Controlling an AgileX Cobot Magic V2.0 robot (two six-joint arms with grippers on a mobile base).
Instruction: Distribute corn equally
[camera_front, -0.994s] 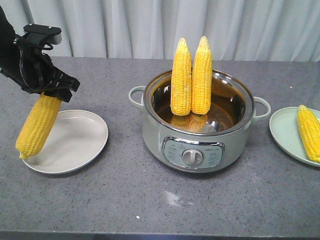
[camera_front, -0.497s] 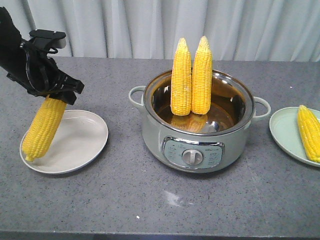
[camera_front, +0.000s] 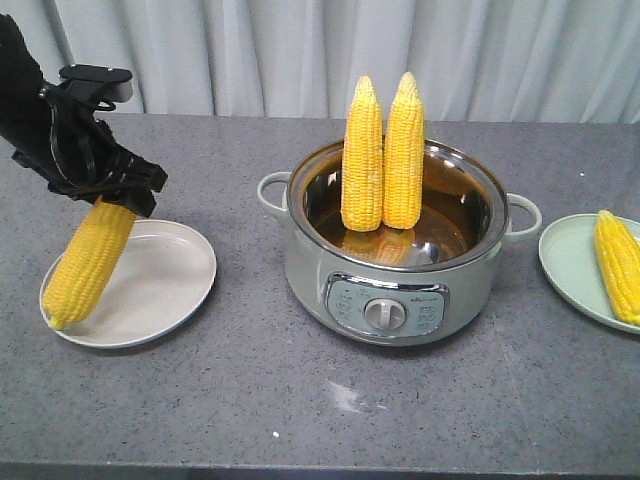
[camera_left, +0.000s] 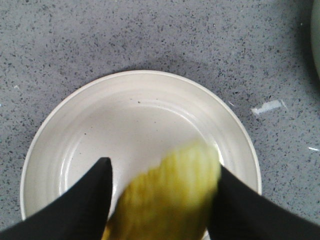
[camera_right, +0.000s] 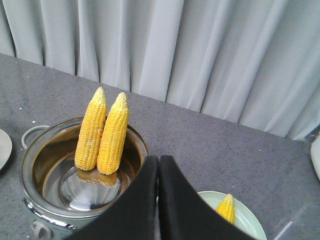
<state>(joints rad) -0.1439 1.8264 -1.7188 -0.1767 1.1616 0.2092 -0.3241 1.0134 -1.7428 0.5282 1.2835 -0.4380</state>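
While left gripper (camera_front: 118, 195) pinches one corn cob (camera_front: 88, 265), tip below the fingers at plate (camera_front: 170, 270) rim, lower toward plate centre, then release. Idle right gripper (camera_right: 158, 161): fingers pressed together, empty.

Four husked cobs show, all bright yellow with neat kernel rows. The slanted cob (camera_front: 88, 265) hangs at the left, its upper end clamped between the fingers (camera_front: 138, 188) of the left gripper (camera_front: 118, 200). Its lower end sits by the near-left rim of the white plate (camera_front: 165, 275); whether it touches cannot be told. The left upright cob (camera_front: 362, 160) and the right upright cob (camera_front: 404, 155) stand pressed together in the pot (camera_front: 310, 265), with their pale pointed tips up and their upper halves above the rim. The fourth cob (camera_front: 618, 265) lies flat on the green plate (camera_front: 565, 255) at the right, with its tip pointing far.
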